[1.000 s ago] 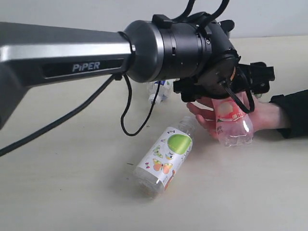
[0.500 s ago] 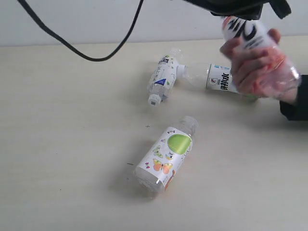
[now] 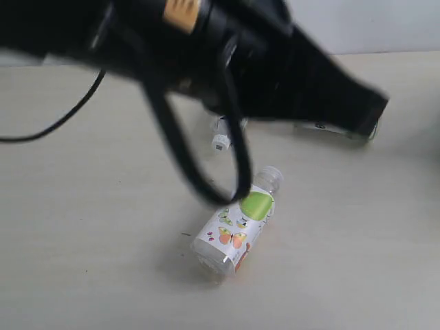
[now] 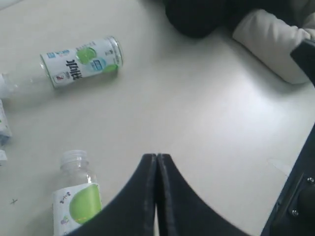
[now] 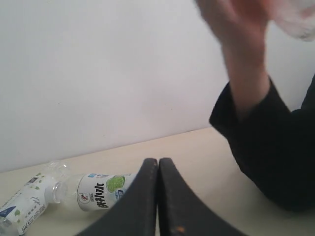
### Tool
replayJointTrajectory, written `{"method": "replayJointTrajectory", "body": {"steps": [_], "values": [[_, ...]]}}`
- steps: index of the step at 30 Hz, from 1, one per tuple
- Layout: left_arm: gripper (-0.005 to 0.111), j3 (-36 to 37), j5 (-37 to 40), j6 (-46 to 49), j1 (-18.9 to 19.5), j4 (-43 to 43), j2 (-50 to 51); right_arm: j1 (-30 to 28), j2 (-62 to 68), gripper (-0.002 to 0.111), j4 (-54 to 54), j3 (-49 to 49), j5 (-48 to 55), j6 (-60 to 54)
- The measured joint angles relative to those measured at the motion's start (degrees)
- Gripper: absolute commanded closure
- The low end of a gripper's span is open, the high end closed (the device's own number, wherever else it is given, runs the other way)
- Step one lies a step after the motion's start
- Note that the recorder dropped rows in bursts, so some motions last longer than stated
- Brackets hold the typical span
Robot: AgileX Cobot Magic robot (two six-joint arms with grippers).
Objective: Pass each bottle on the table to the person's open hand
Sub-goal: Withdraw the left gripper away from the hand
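Your left gripper (image 4: 157, 160) is fully closed, fingers pressed flat together with nothing between them, hanging above a bare patch of the table (image 4: 211, 123). The right gripper (image 5: 158, 164) is closed and empty too. Just beside the left gripper lies the butterfly-label bottle (image 4: 78, 206), on its side and capped. Farther off lies the green-and-white bottle (image 4: 81, 61), and near that a third, clear bottle (image 5: 27, 199). All three rest on the table, so most of the handing-over is not yet done. Watch three things. First, closed fingers brought down on a bottle lying on its side would likely push it and set it rolling, so open up before you descend. Second, the black cable (image 3: 206, 172) loops low near the butterfly bottle's neck and could snag or nudge it if the arm sweeps across. Third, the person's hand (image 5: 235, 27) is raised and blurred, seemingly gripping something clear, not held out open. A bottle offered now may find no palm and drop. As for pose, the left arm (image 3: 206, 55) stretches across the upper part of the exterior view as a dark blur above the bottles, its wrist aimed down at the table. The right arm sits low, its gripper pointing roughly level toward the wall and the person's dark sleeve (image 5: 266, 147).
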Motion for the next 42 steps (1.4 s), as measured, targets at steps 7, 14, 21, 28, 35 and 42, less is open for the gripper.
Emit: {"method": "replayJointTrajectory", "body": {"steps": [7,14,21,28,35,42], "values": [[0.107,30.33,-30.40,1.17,0.00,0.00,-11.94,0.00,0.00,0.108,0.00,0.00,0.00,0.00],[0.107,56.00,-65.64,4.04,0.00,0.00,-19.13,0.00,0.00,0.108,0.00,0.00,0.00,0.00],[0.107,68.41,-83.70,5.01,0.00,0.00,-19.56,0.00,0.00,0.108,0.00,0.00,0.00,0.00],[0.107,71.12,-85.11,6.25,0.00,0.81,-19.60,0.00,0.00,0.108,0.00,0.00,0.00,0.00],[0.107,70.95,-90.08,6.87,0.00,1.95,-19.60,0.00,0.00,0.108,0.00,0.00,0.00,0.00],[0.107,51.59,-61.71,13.30,1.53,-5.77,-18.99,0.00,0.00,0.108,0.00,0.00,0.00,0.00]]}}
